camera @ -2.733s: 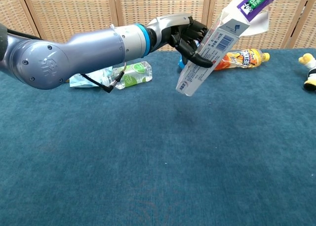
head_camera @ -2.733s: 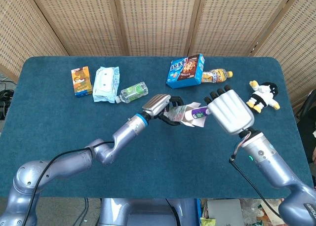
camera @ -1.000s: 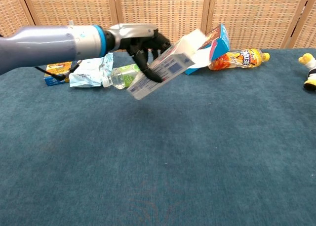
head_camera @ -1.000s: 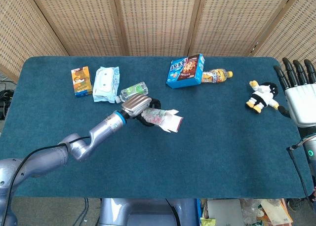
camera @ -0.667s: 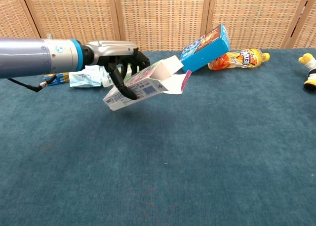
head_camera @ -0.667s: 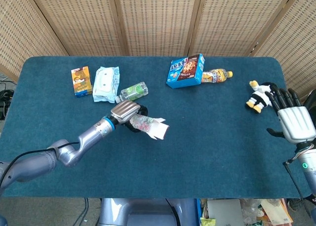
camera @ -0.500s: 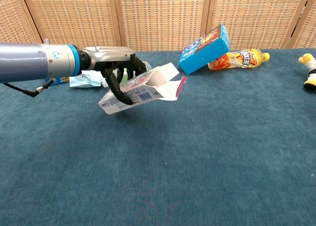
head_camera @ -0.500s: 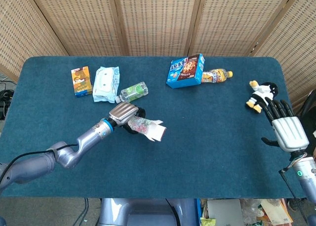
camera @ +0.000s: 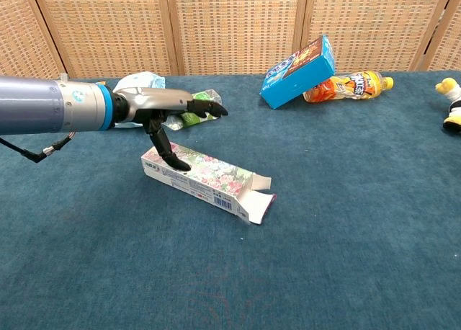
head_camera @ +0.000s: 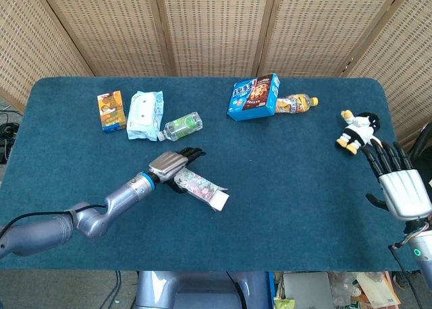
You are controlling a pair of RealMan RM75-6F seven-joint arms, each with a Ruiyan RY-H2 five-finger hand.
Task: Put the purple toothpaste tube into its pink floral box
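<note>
The pink floral box lies flat on the blue table, left of centre, with its open end flaps toward the front right. No purple tube shows in either view; the inside of the box is hidden. My left hand hovers over the box's closed end with its fingers stretched out. In the chest view the left hand holds nothing, and its thumb points down at the box. My right hand is empty with fingers spread at the table's right edge.
A blue cookie box leans on an orange drink bottle at the back. A plush toy lies far right. A green bottle, a wipes pack and a small orange box sit back left.
My left hand carried the box down and leftward, laid it on the table and let go. My right hand left the box and drew back to the right edge.
</note>
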